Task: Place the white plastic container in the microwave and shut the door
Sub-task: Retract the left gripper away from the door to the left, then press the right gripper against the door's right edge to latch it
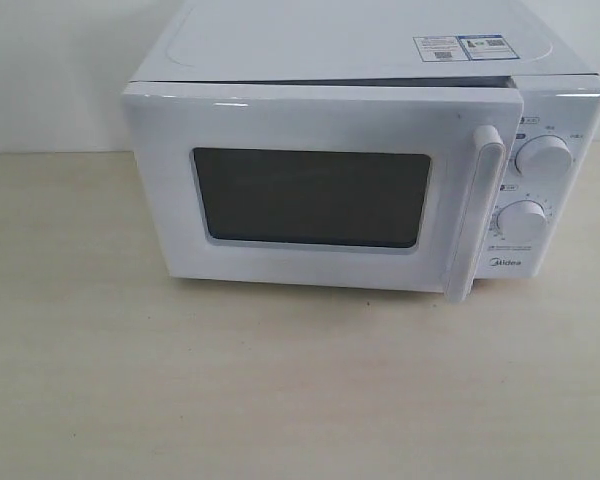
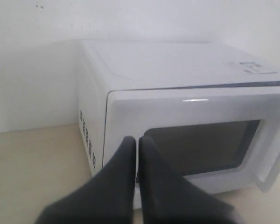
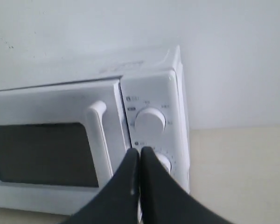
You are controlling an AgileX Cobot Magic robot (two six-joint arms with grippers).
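The white microwave [image 1: 370,40] stands at the back of the beige table. Its door [image 1: 310,130] with the dark window [image 1: 310,198] is nearly closed, a narrow gap showing along the top edge. The vertical white bar handle [image 1: 475,215] sits beside two round dials [image 1: 542,158]. The white plastic container is out of view. Neither gripper appears in the exterior view. My left gripper [image 2: 137,140] is shut and empty, in front of the door [image 2: 196,112] near its hinge side. Just as empty, my right gripper [image 3: 140,150] is shut before the lower dial [image 3: 164,162], close to the handle [image 3: 99,135].
A beige wooden tabletop [image 1: 280,390] spreads in front of the microwave. A white wall [image 1: 50,60] stands behind. Stickers [image 1: 462,47] lie on the microwave's top.
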